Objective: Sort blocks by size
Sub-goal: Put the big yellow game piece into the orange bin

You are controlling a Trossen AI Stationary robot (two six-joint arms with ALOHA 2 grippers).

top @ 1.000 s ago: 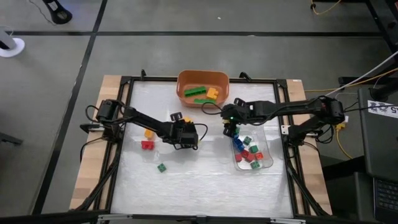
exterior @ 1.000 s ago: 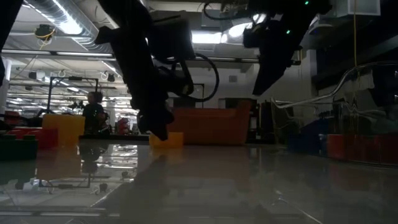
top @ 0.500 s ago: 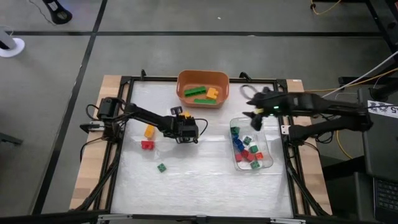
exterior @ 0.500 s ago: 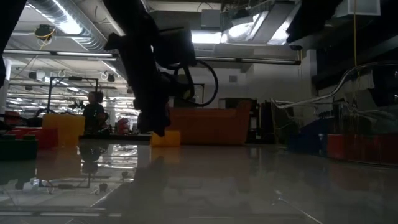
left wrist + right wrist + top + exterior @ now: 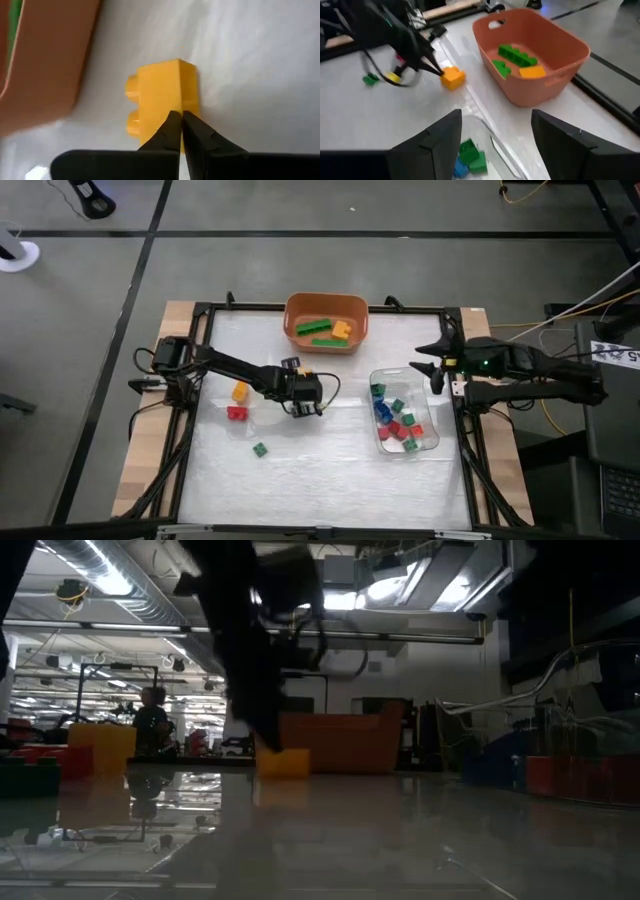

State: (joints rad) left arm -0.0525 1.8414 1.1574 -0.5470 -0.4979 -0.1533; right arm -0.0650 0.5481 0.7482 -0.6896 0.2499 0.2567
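One yellow brick [image 5: 162, 100] lies mid-bench under the left gripper [image 5: 307, 408], jaws closed, apparently not holding it; next, reopen and regrasp; right gripper [image 5: 432, 361] waits, jaws open.

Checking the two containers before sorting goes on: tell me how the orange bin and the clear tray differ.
The orange bin is opaque with tall walls; the clear tray is see-through and shallow. The bin sits at the table's far edge; the tray lies at the right side. The bin holds longer green bricks and an orange one; the tray holds small cubes. Both already hold blocks.
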